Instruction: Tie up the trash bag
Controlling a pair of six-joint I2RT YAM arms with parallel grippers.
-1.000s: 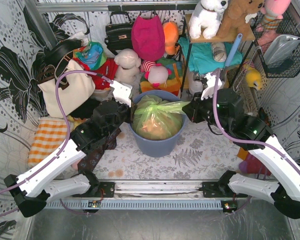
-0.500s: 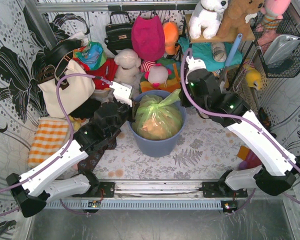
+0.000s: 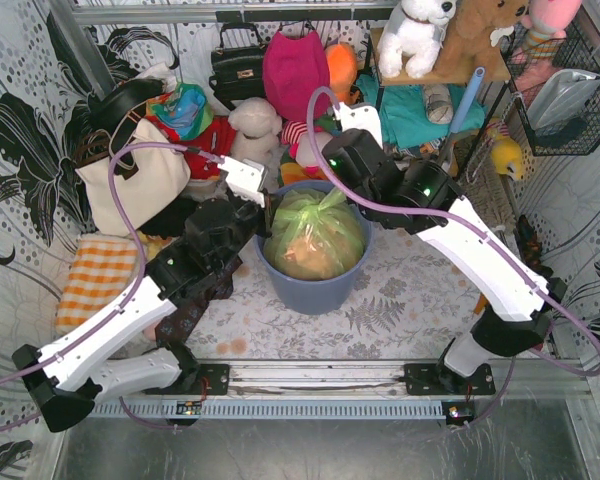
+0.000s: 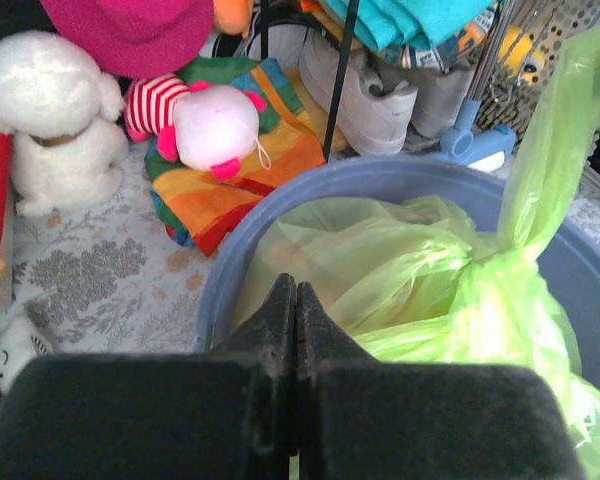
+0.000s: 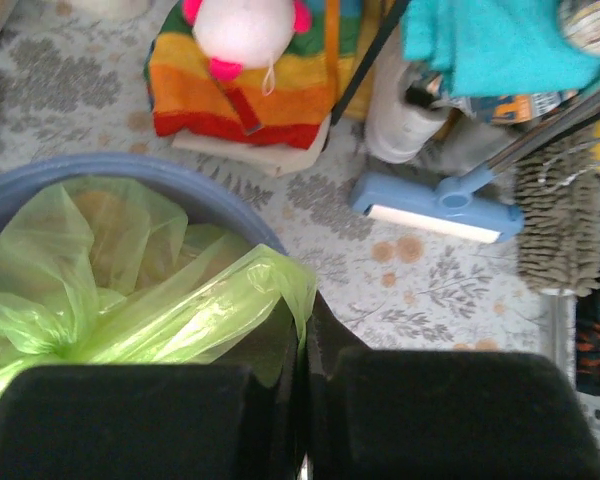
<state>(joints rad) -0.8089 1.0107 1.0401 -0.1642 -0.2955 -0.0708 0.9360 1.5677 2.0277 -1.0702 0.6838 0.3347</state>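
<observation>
Top external: right arm (image 3: pixel 460 235) swung behind trash bag (image 3: pixel 315 235).

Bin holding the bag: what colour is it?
The bin is blue-grey, seen best in the left wrist view.

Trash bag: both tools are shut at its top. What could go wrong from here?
The thin trash bag could tear, or its tail could slip from the right tool, which pinches only the edge. A hard pull against the left tool might tip the blue bin.
</observation>
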